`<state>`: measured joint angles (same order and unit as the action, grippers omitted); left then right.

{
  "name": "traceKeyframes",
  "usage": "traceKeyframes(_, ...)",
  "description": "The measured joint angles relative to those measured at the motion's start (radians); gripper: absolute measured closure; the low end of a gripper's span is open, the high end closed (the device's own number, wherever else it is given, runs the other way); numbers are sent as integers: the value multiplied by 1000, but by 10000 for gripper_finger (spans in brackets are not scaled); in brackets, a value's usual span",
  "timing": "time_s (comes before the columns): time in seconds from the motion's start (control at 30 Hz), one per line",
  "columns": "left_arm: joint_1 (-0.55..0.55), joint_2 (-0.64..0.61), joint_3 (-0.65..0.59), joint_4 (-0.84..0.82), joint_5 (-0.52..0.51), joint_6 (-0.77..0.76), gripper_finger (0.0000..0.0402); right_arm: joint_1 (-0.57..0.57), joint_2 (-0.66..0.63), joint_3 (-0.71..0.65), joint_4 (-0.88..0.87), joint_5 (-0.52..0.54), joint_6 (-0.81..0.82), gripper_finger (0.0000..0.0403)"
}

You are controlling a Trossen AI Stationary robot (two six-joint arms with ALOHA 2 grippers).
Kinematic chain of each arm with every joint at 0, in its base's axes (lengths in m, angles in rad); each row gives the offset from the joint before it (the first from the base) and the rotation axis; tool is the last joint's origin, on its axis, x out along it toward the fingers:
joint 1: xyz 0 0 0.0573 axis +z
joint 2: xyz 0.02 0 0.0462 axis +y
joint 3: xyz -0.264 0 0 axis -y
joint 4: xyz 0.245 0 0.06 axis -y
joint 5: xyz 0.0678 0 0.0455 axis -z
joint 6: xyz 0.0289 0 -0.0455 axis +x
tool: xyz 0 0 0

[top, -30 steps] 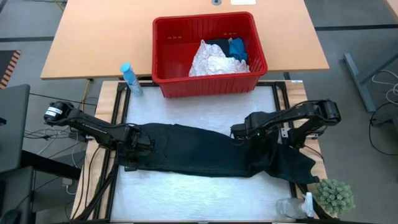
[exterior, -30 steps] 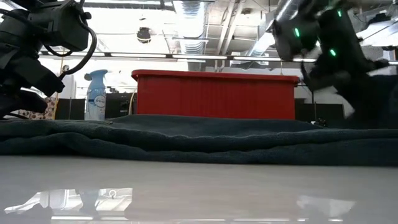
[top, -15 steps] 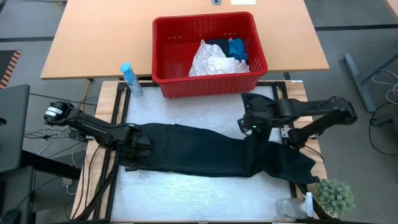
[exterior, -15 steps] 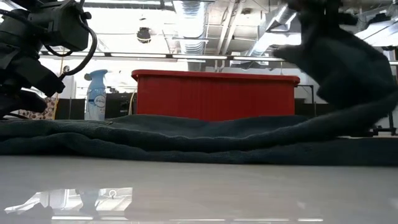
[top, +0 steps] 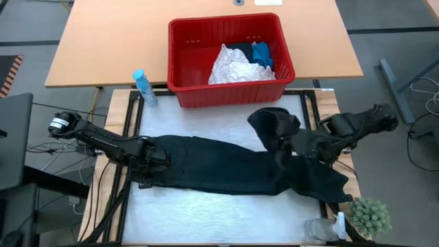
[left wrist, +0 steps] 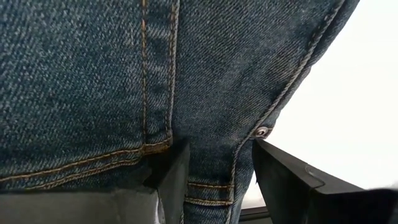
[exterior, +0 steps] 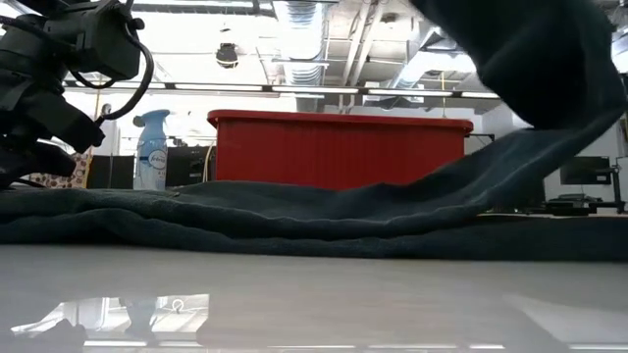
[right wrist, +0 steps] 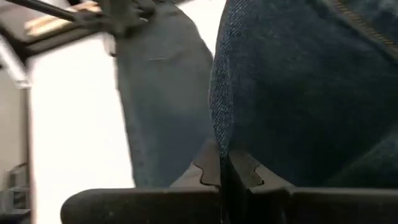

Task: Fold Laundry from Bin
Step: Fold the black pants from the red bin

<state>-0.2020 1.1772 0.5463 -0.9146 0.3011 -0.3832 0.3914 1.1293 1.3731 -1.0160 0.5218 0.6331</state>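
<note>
A pair of dark denim jeans (top: 219, 168), part of the laundry, lies lengthwise across the white mat. My left gripper (top: 147, 163) stands at their left end, pointing steeply down, its fingers on either side of a bunch of denim (left wrist: 211, 168). My right gripper (right wrist: 222, 163) is shut on the jeans right of the middle and holds a flap of them (top: 271, 123) up above the mat. This flap drapes over the gripper in the high view. The red bin (top: 180, 65) stands at the mat's far edge, holding white (top: 233, 67), blue (top: 262, 53) and black cloth. My left gripper has denim next to a rivet and a stitched seam (left wrist: 214, 155) between its two fingers (left wrist: 171, 180), coming steeply from above. This end of the jeans lies on the mat. My right gripper pinches a denim edge or fold (right wrist: 227, 143) between its shut fingertips. How many layers they hold is not plain. The held part is lifted clear and falls in a slope (exterior: 510, 157) to the rest on the mat.
A blue spray bottle (top: 144, 88) stands left of the bin. A small green plant (top: 370, 216) and a clear bottle (top: 322, 228) stand at the near right corner. A wooden table (top: 103, 41) lies beyond the mat. Bare mat (top: 219, 216) shows near the front edge.
My right gripper has risen and turned, staying shut on the jeans. It has drawn their right-of-middle part up off the mat into a raised flap. The left end and the right end of the jeans have stayed lying flat.
</note>
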Motion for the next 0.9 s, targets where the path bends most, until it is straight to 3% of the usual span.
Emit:
traceKeyframes(0.13, 0, 0, 0, 0, 0, 0, 230, 93, -38, 0, -59, 4, 44, 381)
traceKeyframes(0.33, 0, 0, 0, -5, -1, 0, 230, 222, -44, 0, -461, -5, 344, 381)
traceKeyframes(0.43, 0, 0, 0, -12, 2, -7, 230, 281, -30, -1, -552, -8, 389, 381)
traceKeyframes(0.7, 0, -1, -26, -13, 32, -22, 230, 290, -27, -8, -552, -37, 106, 381)
traceKeyframes(0.9, 0, -1, -30, -10, 34, -18, 230, 186, -25, -8, -496, 96, -137, 381)
